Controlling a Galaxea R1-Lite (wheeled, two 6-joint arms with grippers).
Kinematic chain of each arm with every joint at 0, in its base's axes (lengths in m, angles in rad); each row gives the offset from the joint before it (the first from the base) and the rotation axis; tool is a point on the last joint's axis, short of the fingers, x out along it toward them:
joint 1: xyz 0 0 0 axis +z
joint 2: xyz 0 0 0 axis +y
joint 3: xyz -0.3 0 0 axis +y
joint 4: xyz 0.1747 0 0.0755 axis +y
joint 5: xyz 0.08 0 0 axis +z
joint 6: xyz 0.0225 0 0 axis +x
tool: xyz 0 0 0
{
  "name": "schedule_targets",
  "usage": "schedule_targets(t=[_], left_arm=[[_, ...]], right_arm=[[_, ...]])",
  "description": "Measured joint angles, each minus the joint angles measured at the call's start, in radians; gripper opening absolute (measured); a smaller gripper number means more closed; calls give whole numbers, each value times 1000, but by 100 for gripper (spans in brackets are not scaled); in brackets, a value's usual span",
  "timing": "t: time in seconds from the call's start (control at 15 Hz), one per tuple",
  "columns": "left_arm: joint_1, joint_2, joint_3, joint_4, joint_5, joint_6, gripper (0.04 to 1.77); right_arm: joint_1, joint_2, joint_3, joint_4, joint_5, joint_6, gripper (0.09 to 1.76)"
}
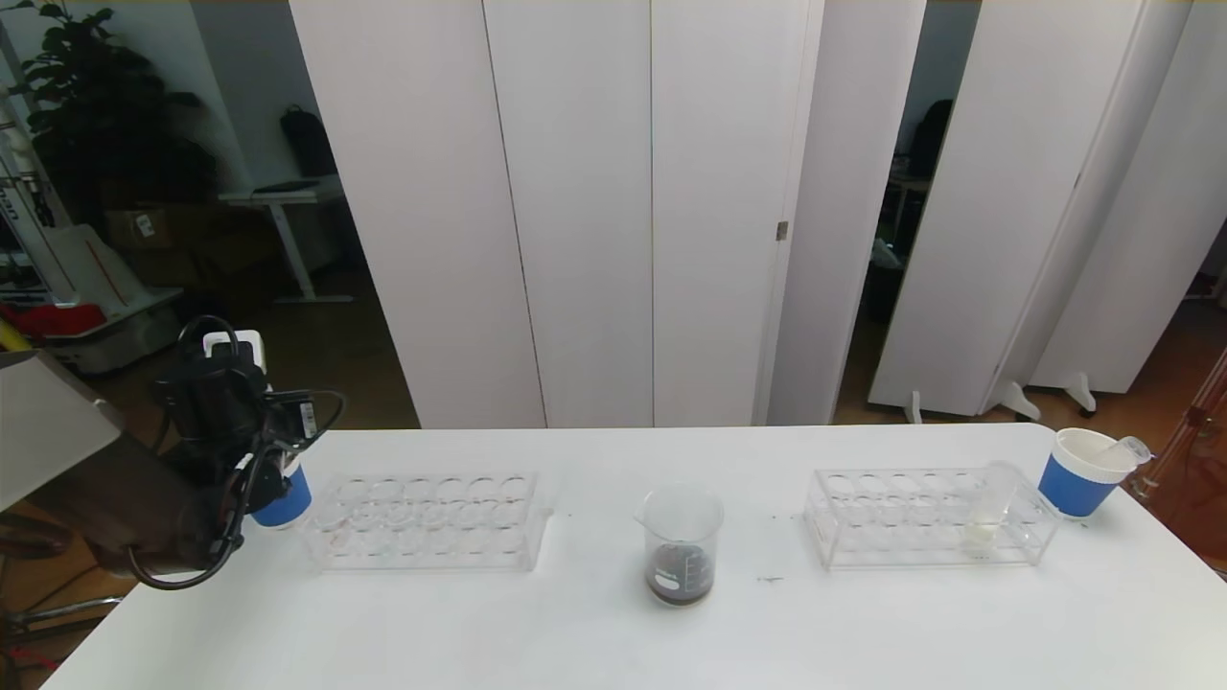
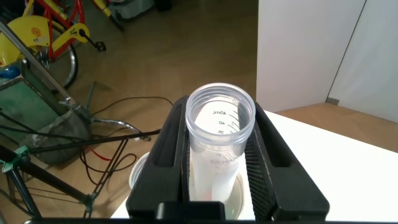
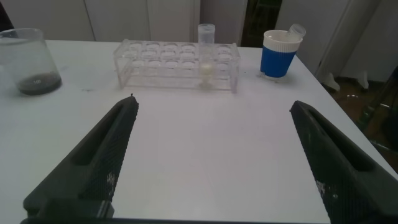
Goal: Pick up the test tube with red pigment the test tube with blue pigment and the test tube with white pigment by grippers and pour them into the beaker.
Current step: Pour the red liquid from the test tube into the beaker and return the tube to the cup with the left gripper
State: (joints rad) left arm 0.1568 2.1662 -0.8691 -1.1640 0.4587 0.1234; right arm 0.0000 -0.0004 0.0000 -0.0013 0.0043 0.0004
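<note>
My left gripper (image 1: 266, 471) hangs at the table's left edge, shut on a clear graduated tube (image 2: 221, 134) that looks almost empty. It holds the tube upright over a blue-sleeved paper cup (image 1: 286, 500). The beaker (image 1: 682, 546) stands mid-table with dark liquid in its bottom. The test tube with white pigment (image 1: 987, 513) stands in the right rack (image 1: 863, 517). My right gripper (image 3: 212, 102) is open over bare table, facing that rack and well short of it. No tube with red or blue pigment is in view.
An empty clear rack (image 1: 427, 522) lies left of the beaker. A second blue-sleeved cup (image 1: 1083, 474) at the far right holds a leaning empty tube (image 1: 1129, 448). White partition panels stand behind the table. The floor drops away past the left edge.
</note>
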Motion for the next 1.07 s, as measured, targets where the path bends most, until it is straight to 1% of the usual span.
schedule_targets(t=[0.47, 0.87, 0.93, 1.0, 1.07], left_arm=[[25, 10, 25, 4, 4, -5, 59], [24, 8, 29, 4, 2, -13, 60], [25, 8, 29, 4, 2, -13, 73], [26, 8, 29, 3, 2, -13, 100], [26, 8, 27, 4, 2, -11, 140]], right_arm=[[0, 0, 0, 0, 0, 0, 175], [0, 0, 0, 0, 0, 0, 175], [0, 0, 0, 0, 0, 0, 175], [0, 0, 0, 0, 0, 0, 175], [0, 0, 0, 0, 0, 0, 175]])
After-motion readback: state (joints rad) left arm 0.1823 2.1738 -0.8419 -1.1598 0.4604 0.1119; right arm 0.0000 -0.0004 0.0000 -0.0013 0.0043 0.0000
